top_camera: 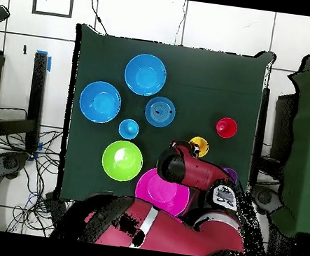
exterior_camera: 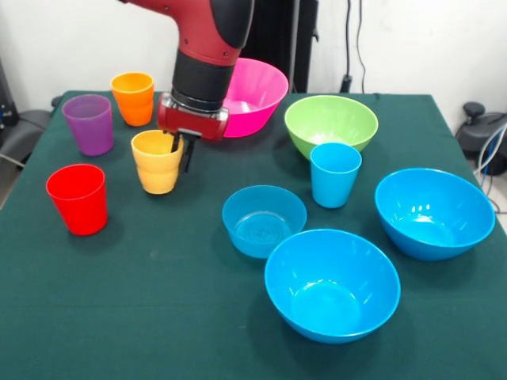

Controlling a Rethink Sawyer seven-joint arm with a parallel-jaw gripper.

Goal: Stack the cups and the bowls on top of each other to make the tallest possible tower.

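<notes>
My gripper hangs at the right rim of the yellow-orange cup, which stands upright on the table. Round it stand the red cup, purple cup and orange cup. The light blue cup stands before the green bowl. The pink bowl sits behind my wrist. A small blue bowl and two large blue bowls lie nearer the camera. Nothing is stacked. From overhead my gripper touches the yellow-orange cup.
All pieces stand apart on the dark green table. In the overhead view my arm covers part of the pink bowl and most of the purple cup. Cables and chairs lie beyond the table's edges.
</notes>
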